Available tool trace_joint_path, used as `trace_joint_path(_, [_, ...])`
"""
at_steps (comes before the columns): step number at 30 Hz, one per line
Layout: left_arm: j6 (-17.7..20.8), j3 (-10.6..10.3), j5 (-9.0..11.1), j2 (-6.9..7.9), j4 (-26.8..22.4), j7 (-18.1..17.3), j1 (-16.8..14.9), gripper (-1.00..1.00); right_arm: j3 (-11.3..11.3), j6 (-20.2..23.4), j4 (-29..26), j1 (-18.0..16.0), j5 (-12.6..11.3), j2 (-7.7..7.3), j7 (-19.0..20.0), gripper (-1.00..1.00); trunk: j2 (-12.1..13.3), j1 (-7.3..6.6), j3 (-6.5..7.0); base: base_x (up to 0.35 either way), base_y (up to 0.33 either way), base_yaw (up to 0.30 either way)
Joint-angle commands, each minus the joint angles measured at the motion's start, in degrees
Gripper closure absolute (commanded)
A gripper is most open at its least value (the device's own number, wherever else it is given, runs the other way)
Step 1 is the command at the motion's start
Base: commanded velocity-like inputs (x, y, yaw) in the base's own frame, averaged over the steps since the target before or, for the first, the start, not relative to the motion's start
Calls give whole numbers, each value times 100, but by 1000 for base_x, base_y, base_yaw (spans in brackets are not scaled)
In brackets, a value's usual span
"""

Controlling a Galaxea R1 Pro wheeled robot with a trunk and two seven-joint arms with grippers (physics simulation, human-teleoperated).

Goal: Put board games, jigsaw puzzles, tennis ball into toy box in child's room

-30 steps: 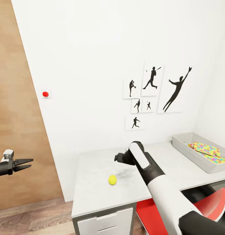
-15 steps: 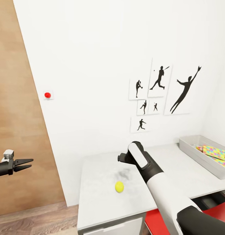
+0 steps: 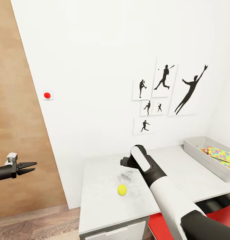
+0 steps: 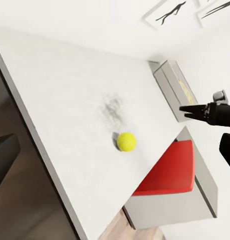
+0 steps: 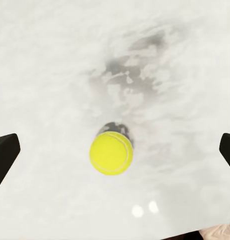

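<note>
The tennis ball (image 3: 122,189) lies loose on the tabletop (image 3: 104,206), near its front-left corner, with nothing touching it; in the head view it sits at about seven o'clock from the right pincer (image 3: 123,162), which hovers above the tabletop. In the right wrist view the ball (image 5: 111,152) lies between the two dark fingertips (image 5: 3,150), which stand wide apart, so that pincer is open and empty. The toy box (image 3: 208,163) stands at about three o'clock from the ball, well apart, with a jigsaw puzzle (image 3: 222,155) already inside.

The main risk, as I judge it, is the ball rolling; a round thing on a smooth tabletop will skid off if one finger meets it first, and the front edge is near, so a nudge toward six o'clock could send it to the floor. A descent that stops too high would close on its upper curve and squeeze it out.

The left pincer (image 3: 28,167) hangs off the tabletop at nine o'clock, wide open and holding nothing; it is too far off to catch a runaway ball.
</note>
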Motion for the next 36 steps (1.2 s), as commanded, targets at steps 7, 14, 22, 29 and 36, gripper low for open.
trace_joint_path(7, [61, 40, -66, -10, -1, -34, -7, -100, 12, -80, 0, -5, -59, 0, 98, -100, -11, 2, -78, 0, 0, 0])
trace_joint_path(14, [61, 40, -67, -12, -1, -34, -7, -100, 46, -237, 135, -5, -32, 0, 559, -100, -11, 2, -144, 1, 36, 0])
trace_joint_path(22, [61, 42, -67, -12, -1, -34, -7, -100, 65, -252, 171, -5, -18, 0, 646, -100, -11, 2, -220, 12, 43, 0])
trace_joint_path(29, [61, 40, -67, -12, -1, -34, -7, -100, 59, -276, 176, -5, -17, 0, 650, -100, -11, 2, -286, 1, 3, 0])
trace_joint_path(36, [61, 40, -67, -12, -1, -34, -7, -100, 61, -323, 177, -5, -17, 0, 653, -100, -11, 2, -352, 0, 0, 0])
